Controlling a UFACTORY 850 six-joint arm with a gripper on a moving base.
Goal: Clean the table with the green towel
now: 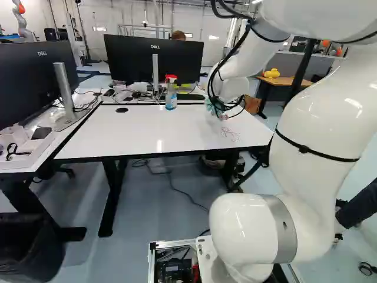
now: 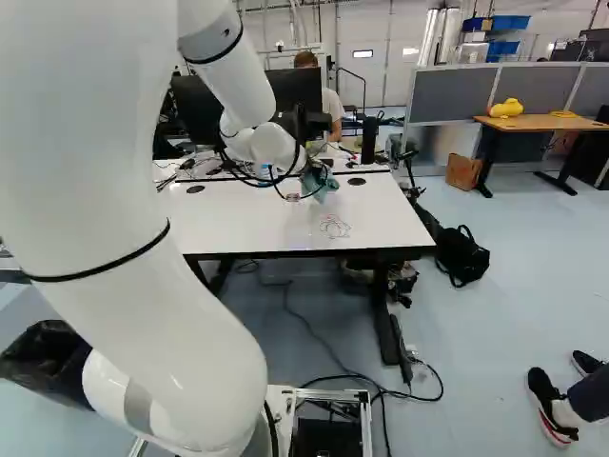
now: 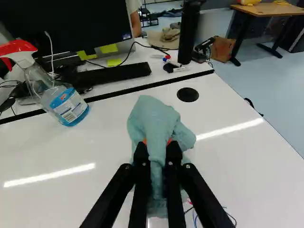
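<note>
So the jaws point(image 2: 314, 172) are clamped on the towel point(image 3: 154, 121), cloth bunched right between them. A big floppy bit pokes out past the tips on the far side, and some hangs underneath. It's all over the far right part of the counter point(image 1: 141, 125); can't tell if it's touching. Spray bottle point(image 3: 71, 105) is off to the left, scribble point(image 2: 335, 227) on the near side, slightly right.

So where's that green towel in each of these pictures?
Wrist view: the green towel is gripped in the end effector.
Left base view: right of middle, small, partly hidden at the far end of the arm.
Right base view: near the middle, at the arm's far end.
Shared landmark: the wooden desk.
</note>
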